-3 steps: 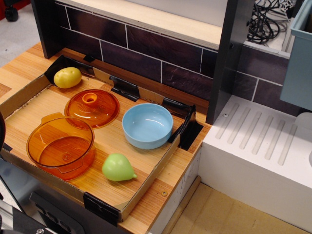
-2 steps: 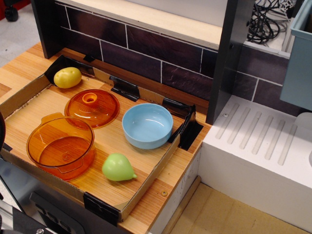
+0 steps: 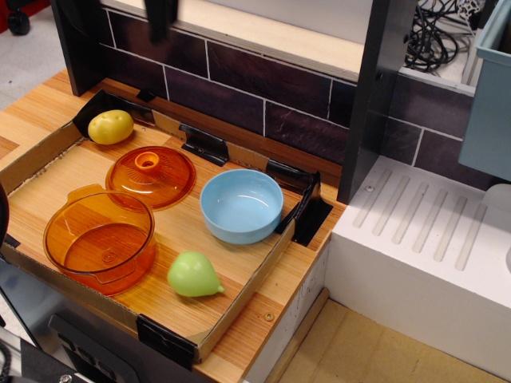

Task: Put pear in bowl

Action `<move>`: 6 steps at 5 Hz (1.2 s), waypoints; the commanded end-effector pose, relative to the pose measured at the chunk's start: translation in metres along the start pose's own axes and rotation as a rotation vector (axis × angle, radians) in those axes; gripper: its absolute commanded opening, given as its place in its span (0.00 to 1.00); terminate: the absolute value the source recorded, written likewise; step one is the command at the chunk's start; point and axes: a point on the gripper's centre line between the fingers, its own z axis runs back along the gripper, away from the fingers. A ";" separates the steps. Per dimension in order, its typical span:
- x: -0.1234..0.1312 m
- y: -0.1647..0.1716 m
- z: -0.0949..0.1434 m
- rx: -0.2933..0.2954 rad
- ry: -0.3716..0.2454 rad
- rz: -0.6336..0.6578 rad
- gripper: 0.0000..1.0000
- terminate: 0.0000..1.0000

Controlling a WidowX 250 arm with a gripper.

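The light-green pear [image 3: 193, 274] lies on its side near the front edge of the shallow cardboard tray [image 3: 239, 299], its tapered end pointing right. The light-blue bowl [image 3: 241, 205] stands empty and upright behind it, toward the tray's right side. A dark blurred shape, the tip of my gripper [image 3: 160, 17], pokes in at the top edge of the view, far above and behind the tray. Its fingers do not show clearly, so I cannot tell whether it is open or shut. It holds nothing that I can see.
A transparent orange pot [image 3: 99, 238] sits at the tray's front left, its orange lid [image 3: 151, 175] behind it. A yellow lemon-like fruit [image 3: 110, 126] lies at the back left corner. A dark tiled wall [image 3: 263, 88] rises behind; a white ribbed drainboard [image 3: 423, 231] lies to the right.
The dark gripper tip has come into view at the top edge. The pear, bowl, pot and lid have not moved.
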 end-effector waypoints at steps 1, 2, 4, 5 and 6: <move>-0.037 -0.016 -0.017 -0.221 -0.031 -0.456 1.00 0.00; -0.055 -0.014 -0.030 -0.314 -0.020 -0.697 1.00 0.00; -0.077 -0.015 -0.076 -0.327 0.010 -1.200 1.00 0.00; -0.075 -0.017 -0.092 -0.286 -0.013 -1.303 1.00 0.00; -0.069 -0.022 -0.109 -0.239 -0.012 -1.277 1.00 0.00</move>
